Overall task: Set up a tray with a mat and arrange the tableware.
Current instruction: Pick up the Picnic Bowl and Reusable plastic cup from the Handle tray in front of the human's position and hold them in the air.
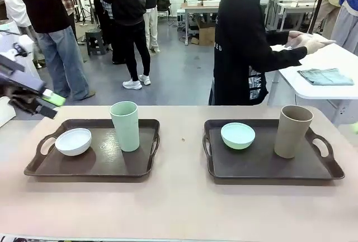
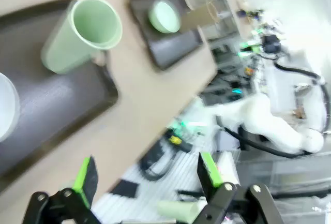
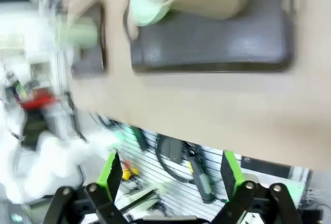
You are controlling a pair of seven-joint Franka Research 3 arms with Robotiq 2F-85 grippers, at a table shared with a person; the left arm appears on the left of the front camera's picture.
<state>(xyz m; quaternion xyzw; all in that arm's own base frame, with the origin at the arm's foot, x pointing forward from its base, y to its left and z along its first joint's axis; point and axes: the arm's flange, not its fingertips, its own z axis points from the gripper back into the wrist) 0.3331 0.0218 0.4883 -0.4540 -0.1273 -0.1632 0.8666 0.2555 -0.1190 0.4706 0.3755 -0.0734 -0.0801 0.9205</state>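
Left gripper (image 2: 147,176) and right gripper (image 3: 170,173) both gape empty; I'd approach the pale green cup (image 1: 125,126) squarely from nine o'clock.

matt cups (image 1: 125,126), textured trays (image 1: 95,164)

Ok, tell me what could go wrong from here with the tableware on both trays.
The pale green cup stands tall near the right handle of the left tray; a sideways brush from the open left gripper could topple it onto the white bowl. The tan cup is equally tall beside the mint bowl; a low approach might knock it over.
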